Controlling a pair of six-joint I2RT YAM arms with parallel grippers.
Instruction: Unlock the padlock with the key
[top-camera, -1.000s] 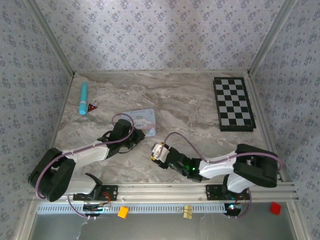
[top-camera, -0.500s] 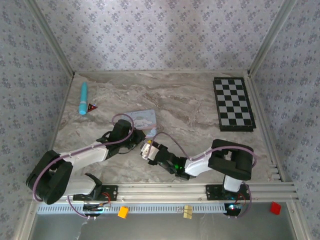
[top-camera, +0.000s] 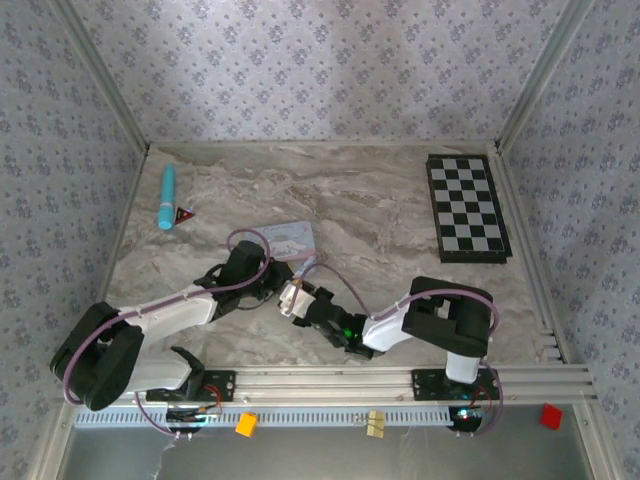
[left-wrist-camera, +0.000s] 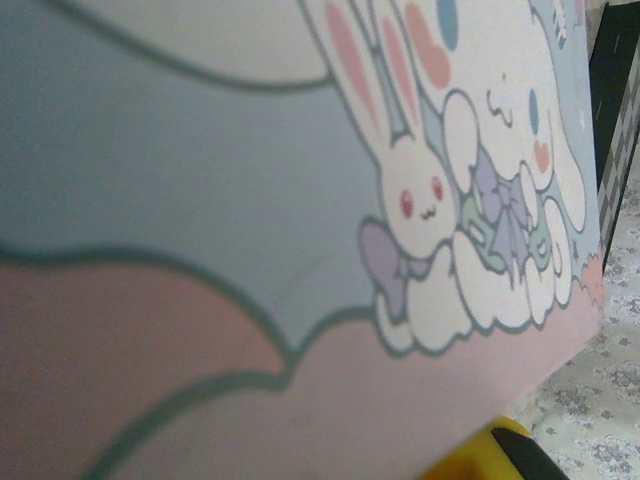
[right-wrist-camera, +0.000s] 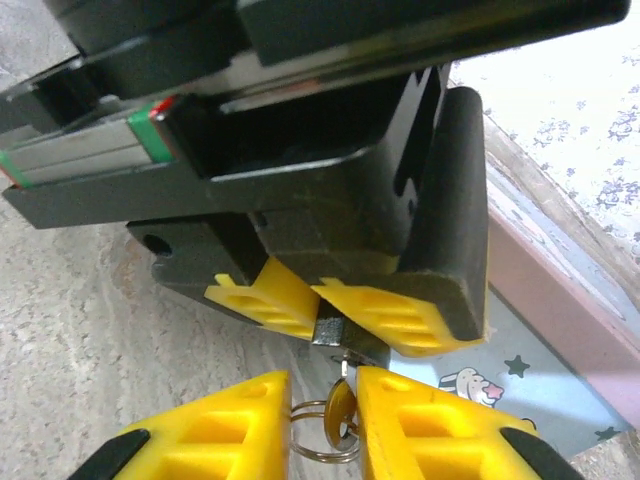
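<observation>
Right wrist view puts the padlock straight ahead of the right gripper. It is pinched in the closed left gripper, with only a small grey face poking out toward the camera. The key stands edge-on between the right gripper's jaws, its shaft pointing at that face and seemingly touching it. A loose ring hangs off its head. The jaws sit narrowly apart on either side of the head, and we cannot tell whether they actually press on it.

We judge the padlock to be hard, rigid metal, light overall yet smooth-sided, so it could twist or slip in the grip when the key is turned. Taking it by the flat sides of its body, as here, leaves the keyhole face free. The key looks thin and stiff, best pinched across the flat of its head so that the turn carries through; the ring will just dangle.

In the top external view a tin lies on the table just beyond both grippers. It looks closed, and we cannot see what it holds.
</observation>
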